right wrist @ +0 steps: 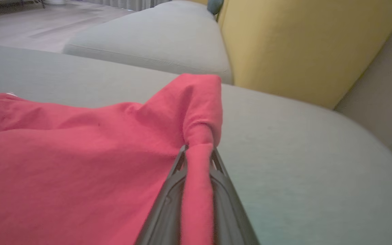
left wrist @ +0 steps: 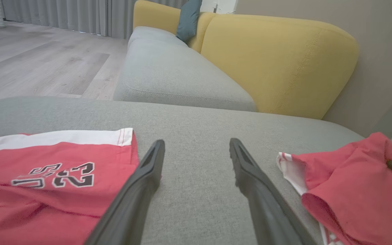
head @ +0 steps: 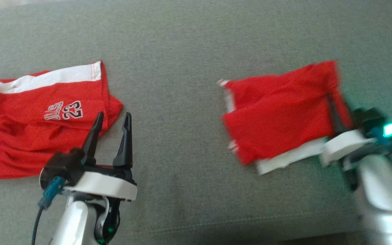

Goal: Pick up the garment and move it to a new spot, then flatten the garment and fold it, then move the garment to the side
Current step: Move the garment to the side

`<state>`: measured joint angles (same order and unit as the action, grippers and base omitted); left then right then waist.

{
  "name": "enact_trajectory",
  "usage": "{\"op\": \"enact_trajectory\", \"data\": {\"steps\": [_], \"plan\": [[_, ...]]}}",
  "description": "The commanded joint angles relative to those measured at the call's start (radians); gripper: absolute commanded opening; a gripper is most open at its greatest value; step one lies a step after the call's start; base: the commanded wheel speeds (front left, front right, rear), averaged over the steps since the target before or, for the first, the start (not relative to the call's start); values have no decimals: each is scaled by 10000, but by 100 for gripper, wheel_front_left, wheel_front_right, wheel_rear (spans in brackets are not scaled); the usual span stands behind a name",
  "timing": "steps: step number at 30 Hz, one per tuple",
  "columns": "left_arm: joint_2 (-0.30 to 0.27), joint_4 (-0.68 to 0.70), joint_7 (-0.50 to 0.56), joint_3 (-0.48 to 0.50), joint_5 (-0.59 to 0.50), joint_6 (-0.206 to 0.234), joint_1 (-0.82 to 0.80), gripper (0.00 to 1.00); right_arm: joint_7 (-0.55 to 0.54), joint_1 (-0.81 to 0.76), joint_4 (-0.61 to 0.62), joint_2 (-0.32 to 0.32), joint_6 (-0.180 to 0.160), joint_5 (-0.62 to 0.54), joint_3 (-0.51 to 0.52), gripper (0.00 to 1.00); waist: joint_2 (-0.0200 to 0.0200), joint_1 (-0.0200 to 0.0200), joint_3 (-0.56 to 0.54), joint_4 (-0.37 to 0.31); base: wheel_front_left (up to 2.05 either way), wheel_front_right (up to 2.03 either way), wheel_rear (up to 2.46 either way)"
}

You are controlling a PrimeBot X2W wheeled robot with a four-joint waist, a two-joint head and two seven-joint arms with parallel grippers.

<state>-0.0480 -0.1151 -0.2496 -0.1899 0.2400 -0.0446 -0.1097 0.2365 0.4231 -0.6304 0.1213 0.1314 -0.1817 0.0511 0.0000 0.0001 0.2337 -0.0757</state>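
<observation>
A folded red garment (head: 277,112) with white trim lies on the grey cushion (head: 182,51) at the right. My right gripper (head: 332,99) is shut on its right edge, and the cloth bunches up between the fingers. In the right wrist view, a fold of the red garment (right wrist: 80,153) runs down between the closed fingers of the right gripper (right wrist: 198,149). My left gripper (head: 113,117) stands open and holds nothing, just right of a second red garment (head: 36,126). In the left wrist view, the left gripper (left wrist: 196,143) points at bare cushion and the held garment (left wrist: 349,183) is at the right.
The second red garment (left wrist: 46,177) has a white band and the number 23, and lies spread at the left. A yellow sofa back (left wrist: 277,61) and another grey seat cushion (left wrist: 172,75) lie beyond. Wooden floor (left wrist: 29,61) is to the far left.
</observation>
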Motion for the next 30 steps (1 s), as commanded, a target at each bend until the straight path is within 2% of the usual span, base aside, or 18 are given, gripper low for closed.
{"op": "enact_trajectory", "data": {"steps": [1,6,10,17,23,24,25,26,30], "plan": [[-22,399,-122,292,-51,-6,-445,100,-79,438,425,491,-7,-194,81,0,0,-1,69,-89,0,0,0],[-22,431,-122,228,-21,-29,-550,100,-541,830,538,1651,-7,-668,942,0,0,-1,162,-102,0,0,0],[-22,465,-122,223,-8,-43,-566,100,-879,998,577,2072,-7,-990,1552,0,0,-1,218,-55,0,0,0],[-22,507,-122,290,9,-53,-586,100,-1102,1106,883,2318,-7,-1267,2518,0,0,-1,305,113,0,0,0],[-22,508,-122,300,14,-46,-565,100,-1036,1022,1171,2159,-7,-1216,2630,0,0,-1,398,124,0,0,0],[-22,498,-122,302,14,-51,-570,100,-1028,1011,1213,2087,-7,-1188,2650,48,0,-1,405,120,0,0,0],[-22,488,-122,307,16,-55,-576,100,-1024,997,1262,2020,-7,-1172,2665,90,0,-1,409,115,0,0,0],[-22,476,-122,314,16,-60,-582,100,-1063,988,1297,1952,-7,-1148,2704,100,0,-1,411,107,0,0,0],[-22,413,-122,328,24,-61,-591,100,-773,1058,1644,1719,-7,-1038,2917,100,0,-1,350,81,0,0,0]]}}
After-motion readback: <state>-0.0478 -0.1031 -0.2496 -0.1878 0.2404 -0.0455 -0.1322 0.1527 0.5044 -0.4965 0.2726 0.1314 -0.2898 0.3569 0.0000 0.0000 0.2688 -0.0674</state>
